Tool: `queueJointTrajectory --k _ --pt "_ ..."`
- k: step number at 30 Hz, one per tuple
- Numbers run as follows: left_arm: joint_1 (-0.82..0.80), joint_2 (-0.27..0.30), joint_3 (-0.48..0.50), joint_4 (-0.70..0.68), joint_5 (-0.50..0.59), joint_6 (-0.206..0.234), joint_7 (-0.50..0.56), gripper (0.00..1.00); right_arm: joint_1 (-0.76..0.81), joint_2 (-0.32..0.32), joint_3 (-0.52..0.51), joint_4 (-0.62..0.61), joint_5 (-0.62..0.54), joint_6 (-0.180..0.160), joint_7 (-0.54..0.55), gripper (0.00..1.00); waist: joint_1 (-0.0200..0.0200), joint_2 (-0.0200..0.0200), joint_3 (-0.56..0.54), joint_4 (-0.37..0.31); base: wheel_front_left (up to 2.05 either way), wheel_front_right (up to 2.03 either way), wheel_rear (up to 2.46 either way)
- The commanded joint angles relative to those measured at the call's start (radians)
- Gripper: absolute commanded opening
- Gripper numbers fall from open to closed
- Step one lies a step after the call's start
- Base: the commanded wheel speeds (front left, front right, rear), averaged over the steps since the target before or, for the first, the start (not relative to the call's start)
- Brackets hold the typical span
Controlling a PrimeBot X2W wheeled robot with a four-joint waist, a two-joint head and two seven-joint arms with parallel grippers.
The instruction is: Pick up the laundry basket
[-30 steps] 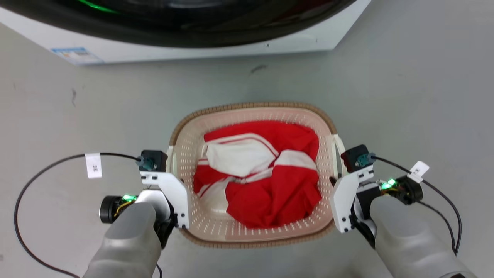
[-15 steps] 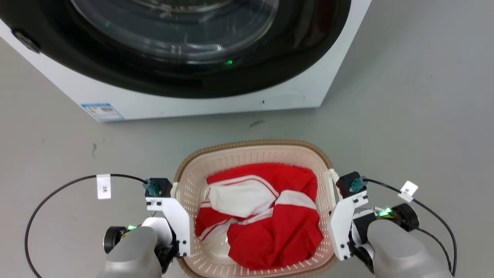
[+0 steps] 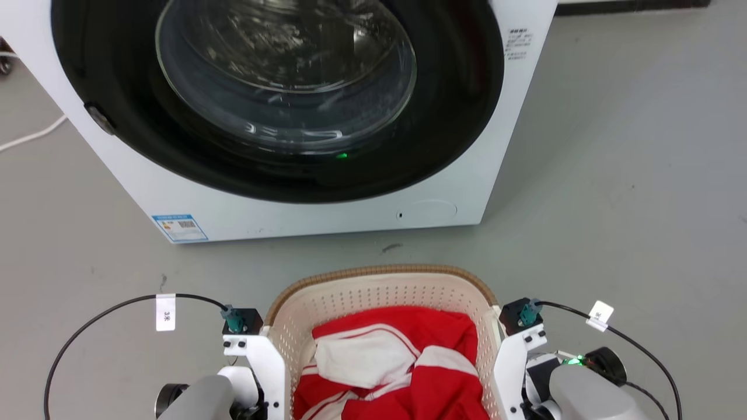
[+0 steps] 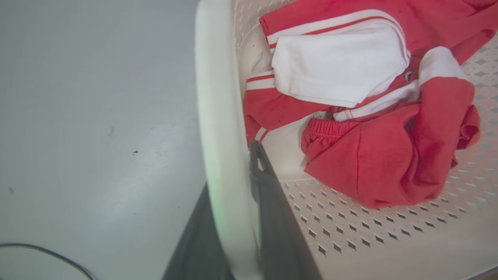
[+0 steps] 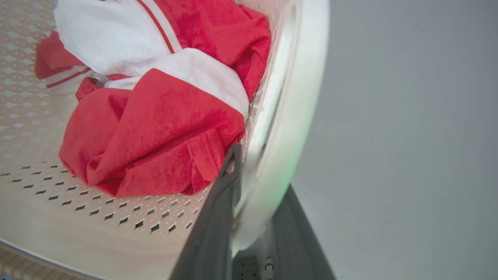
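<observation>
The laundry basket (image 3: 379, 272), cream and perforated with a brown woven rim, sits at the bottom middle of the head view. It holds red and white clothes (image 3: 402, 356). My left gripper (image 4: 229, 171) is shut on the basket's white left handle (image 4: 218, 97), one dark finger on each side of it. My right gripper (image 5: 260, 167) is shut the same way on the right handle (image 5: 303, 77). In the head view, both white wrist mounts flank the basket, and the fingers are hidden beneath them.
A white washing machine (image 3: 327, 217) with a round glass door (image 3: 286, 76) stands close behind the basket. Grey floor (image 3: 613, 204) stretches to the right. A white cord (image 3: 29, 137) lies at the far left. Black cables loop out from both wrists.
The head camera has tilted up: the basket and arms now lie lower in the picture, and more of the washing machine shows. Both grippers stay on the handles.
</observation>
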Motion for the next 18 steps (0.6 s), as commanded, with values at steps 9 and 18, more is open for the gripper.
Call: queueJointTrajectory --k 9,18 --pt "0.036 -0.005 -0.062 -0.034 -0.063 -0.012 0.086 0.0 0.036 0.016 0.077 -0.029 0.084 0.005 0.084 0.0 0.0002 -0.0001 -0.096 -0.001 0.0 0.0 0.0" --pt "0.033 0.006 -0.105 -0.051 -0.127 -0.013 0.177 0.0 0.033 -0.008 0.147 -0.059 0.162 0.005 0.16 0.0 0.0002 -0.0001 -0.143 0.002 0.0 0.0 0.0"
